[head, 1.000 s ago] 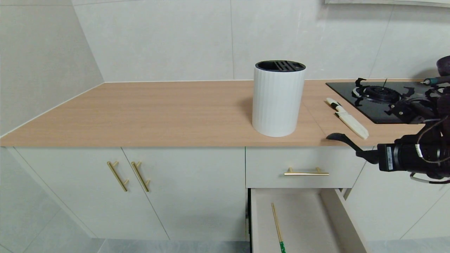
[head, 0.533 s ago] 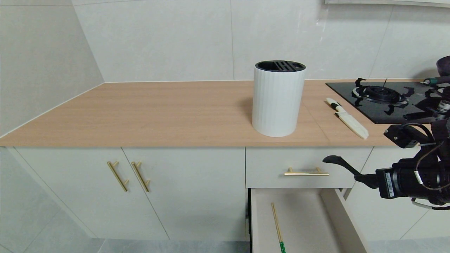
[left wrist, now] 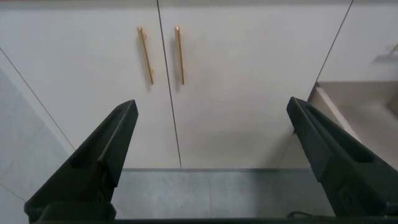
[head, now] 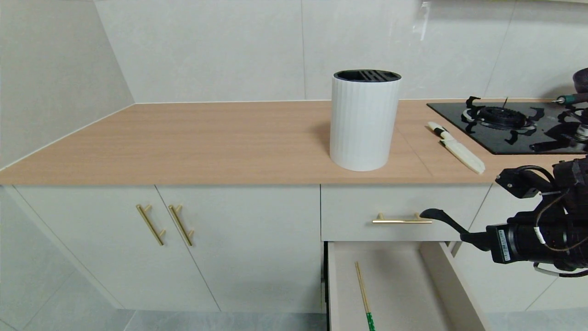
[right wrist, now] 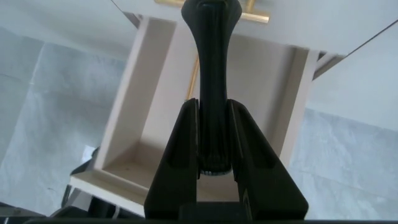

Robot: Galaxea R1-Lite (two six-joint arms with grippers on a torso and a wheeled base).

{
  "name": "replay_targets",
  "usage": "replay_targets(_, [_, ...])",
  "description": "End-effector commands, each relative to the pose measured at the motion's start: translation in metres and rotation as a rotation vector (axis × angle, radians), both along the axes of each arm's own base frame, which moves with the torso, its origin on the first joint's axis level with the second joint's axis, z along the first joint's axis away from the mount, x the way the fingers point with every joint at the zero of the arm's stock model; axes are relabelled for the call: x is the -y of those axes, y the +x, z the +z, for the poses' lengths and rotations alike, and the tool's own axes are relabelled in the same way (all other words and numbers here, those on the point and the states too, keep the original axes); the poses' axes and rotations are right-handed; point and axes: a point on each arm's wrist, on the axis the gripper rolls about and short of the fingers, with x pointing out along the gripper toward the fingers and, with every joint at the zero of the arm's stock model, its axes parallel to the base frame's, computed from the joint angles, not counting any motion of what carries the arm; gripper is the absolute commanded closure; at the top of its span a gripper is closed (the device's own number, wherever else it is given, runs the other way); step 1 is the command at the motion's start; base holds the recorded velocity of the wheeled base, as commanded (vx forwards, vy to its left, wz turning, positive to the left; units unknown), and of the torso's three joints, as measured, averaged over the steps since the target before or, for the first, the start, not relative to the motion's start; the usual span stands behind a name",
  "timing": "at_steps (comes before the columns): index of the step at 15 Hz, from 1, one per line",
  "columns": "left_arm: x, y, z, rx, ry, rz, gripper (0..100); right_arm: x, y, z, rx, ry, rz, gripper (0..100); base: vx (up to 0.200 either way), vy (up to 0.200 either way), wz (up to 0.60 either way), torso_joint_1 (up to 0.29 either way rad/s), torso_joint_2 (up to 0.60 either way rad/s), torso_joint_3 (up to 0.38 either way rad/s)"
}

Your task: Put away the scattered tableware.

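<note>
The right gripper [head: 477,239] is clamped shut on the handle of a black utensil [head: 442,218], apparently a spoon. It holds the utensil roughly level above the right-hand side of the open drawer [head: 395,276], with the head pointing toward the drawer's middle. In the right wrist view the fingers [right wrist: 181,143] pinch the handle near its tail end, so most of the utensil [right wrist: 213,56] juts out unsupported over the drawer [right wrist: 155,118]. The main risk is that long overhang. A grip so far back could let the utensil pivot or slip if the head touches anything, and the head sits right beside the gold handle [head: 402,221] on the closed front just above the open drawer. A careless lowering move could snag there. Letting go too high or too near the drawer's right wall could bounce it off the rim to the floor, or onto the chopsticks [head: 363,294] lying along the drawer's left side. A knife [head: 457,149] waits on the counter above the drawer's right side, beside a white holder [head: 364,122]. The left gripper [left wrist: 211,130] is spread wide and empty, facing the cabinet doors left of the drawer.
</note>
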Motion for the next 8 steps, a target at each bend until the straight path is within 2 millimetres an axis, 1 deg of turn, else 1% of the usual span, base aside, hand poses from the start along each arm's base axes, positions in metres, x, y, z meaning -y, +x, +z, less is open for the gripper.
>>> replay_targets(1, [0.0,0.0,0.0,-0.001,0.0,0.001,0,-0.001,0.002,-0.006,-0.019,-0.005,0.004,100,0.0,0.0,0.0,-0.193,0.44,0.246])
replay_targets(4, [0.0,0.0,0.0,0.001,0.0,0.001,0,-0.003,0.004,-0.013,-0.022,-0.02,0.02,100,0.0,0.0,0.0,-0.189,0.46,0.271])
replay_targets(8, [0.0,0.0,0.0,-0.001,0.0,-0.001,0,-0.004,0.006,-0.017,-0.031,-0.022,0.022,100,0.0,0.0,0.0,-0.175,0.45,0.278])
